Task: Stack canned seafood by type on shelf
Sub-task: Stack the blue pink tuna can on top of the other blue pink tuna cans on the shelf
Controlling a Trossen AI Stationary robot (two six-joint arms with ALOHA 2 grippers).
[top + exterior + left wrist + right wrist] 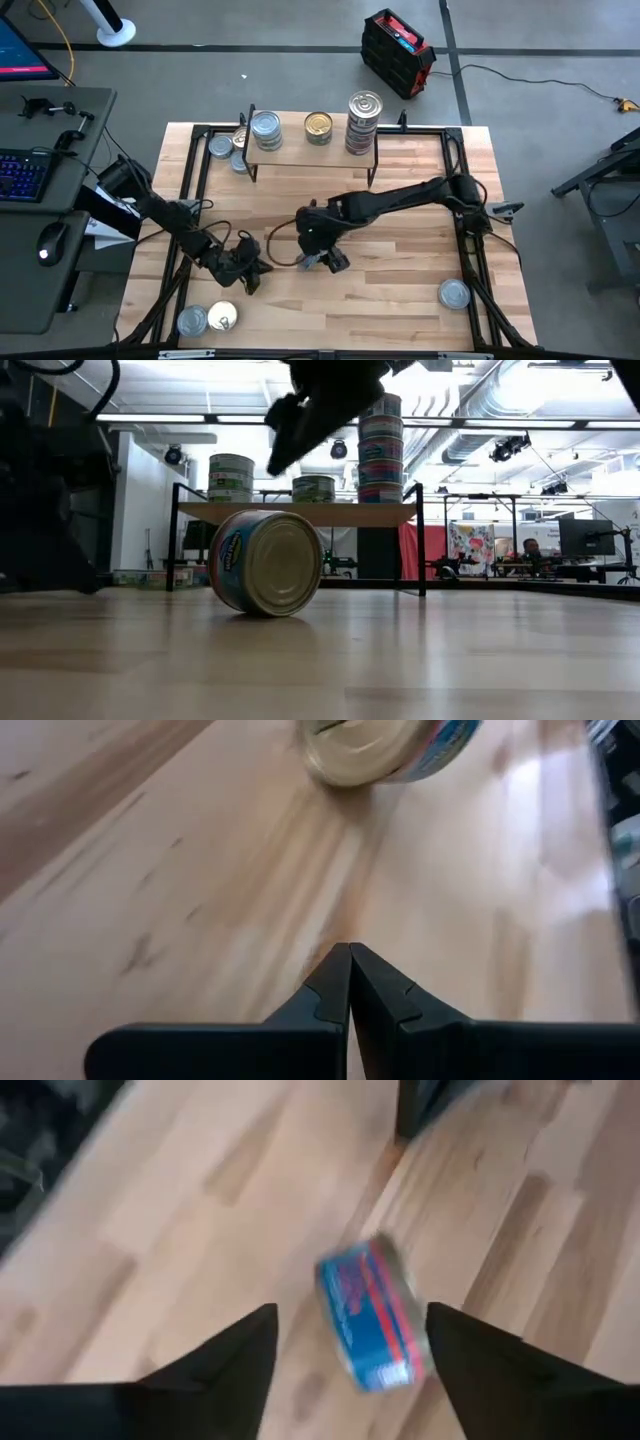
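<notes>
A blue-labelled tin is seen on its side on the wooden table, near the middle of the surface, its label showing blue with a red band in the right wrist view and its pale metal end turned toward the low camera. The right gripper is held above this tin with its fingers spread wide on either side and not touching it; in the high view the same gripper is placed near the table's centre. The left gripper is kept low over the wood with its fingers pressed together, nothing between them, toward the near left part of the table, with the tipped tin lying ahead of it. The shelf is set at the far edge of the table; on its board a silver-lidded tin is stacked at the left end, a gold-lidded tin sits in the middle, and a taller stack is stood at the right end. More tins are found on the table just left of the shelf. Two tins are placed at the near left corner, and a single silver-lidded one is left near the right edge.
</notes>
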